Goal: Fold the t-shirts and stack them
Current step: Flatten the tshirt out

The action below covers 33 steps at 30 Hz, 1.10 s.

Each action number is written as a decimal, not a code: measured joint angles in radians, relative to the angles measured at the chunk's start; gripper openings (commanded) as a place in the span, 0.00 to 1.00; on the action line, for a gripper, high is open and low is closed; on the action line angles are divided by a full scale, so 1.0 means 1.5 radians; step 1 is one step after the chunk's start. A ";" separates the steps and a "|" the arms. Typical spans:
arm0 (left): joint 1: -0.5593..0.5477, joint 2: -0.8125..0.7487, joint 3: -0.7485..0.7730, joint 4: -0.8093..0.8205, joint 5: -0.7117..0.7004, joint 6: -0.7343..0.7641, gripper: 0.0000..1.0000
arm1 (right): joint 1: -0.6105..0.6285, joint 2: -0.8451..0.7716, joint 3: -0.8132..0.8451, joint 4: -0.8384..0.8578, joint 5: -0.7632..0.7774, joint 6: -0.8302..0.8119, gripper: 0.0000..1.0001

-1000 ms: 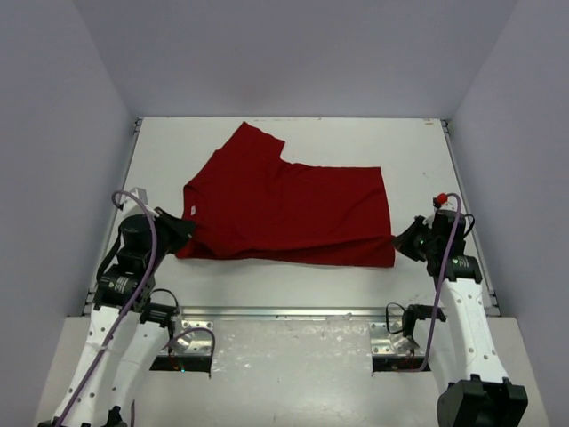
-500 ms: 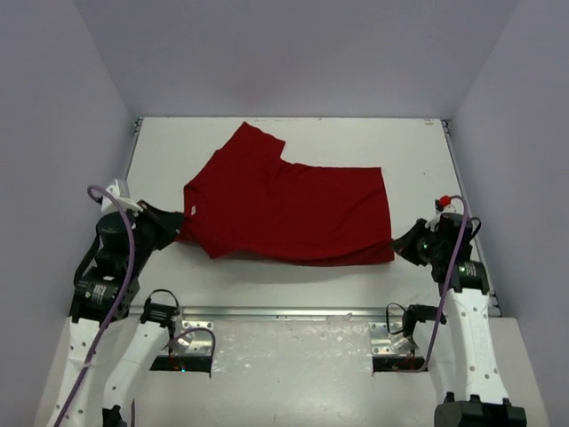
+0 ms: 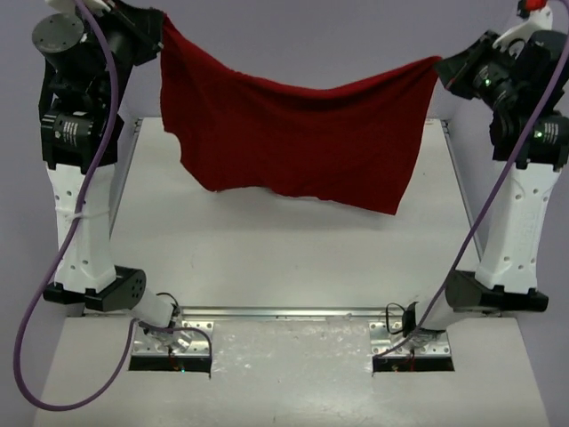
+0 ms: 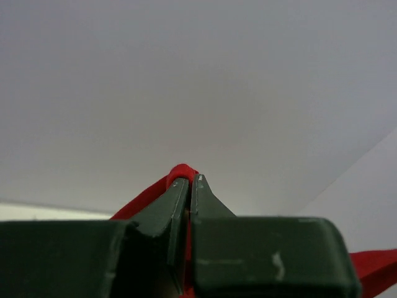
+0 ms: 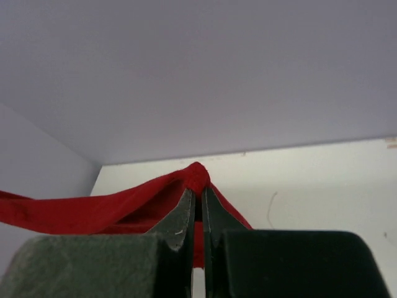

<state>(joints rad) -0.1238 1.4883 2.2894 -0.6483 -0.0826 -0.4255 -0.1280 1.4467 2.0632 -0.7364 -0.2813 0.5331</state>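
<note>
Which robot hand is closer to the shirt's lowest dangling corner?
Right. The right fingers pinch the t-shirt above that corner; the left fingers pinch the opposite top end.

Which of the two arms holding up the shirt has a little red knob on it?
The right arm: a small red knob sits at its top, above the right gripper pinching the shirt. The left arm shows none.

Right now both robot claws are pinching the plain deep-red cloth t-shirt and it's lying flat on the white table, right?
Not flat. The plain deep-red cloth t-shirt hangs in the air between the left gripper and the right gripper, above the white table, as the top external view shows. Both do pinch it.
</note>
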 measured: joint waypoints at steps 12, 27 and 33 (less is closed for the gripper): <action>0.000 -0.202 -0.020 0.090 0.103 0.056 0.00 | -0.001 -0.139 -0.044 -0.025 0.004 -0.043 0.01; 0.000 -0.436 -0.023 0.092 0.135 0.035 0.00 | 0.009 -0.307 0.075 -0.094 0.062 -0.074 0.01; -0.001 -0.325 -0.022 0.066 0.134 0.034 0.00 | 0.010 -0.244 -0.048 -0.076 0.060 -0.074 0.01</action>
<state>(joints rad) -0.1249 1.0008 2.2562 -0.5488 0.1181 -0.3752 -0.1135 1.0809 1.9915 -0.8501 -0.1921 0.4221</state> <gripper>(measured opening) 0.011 0.020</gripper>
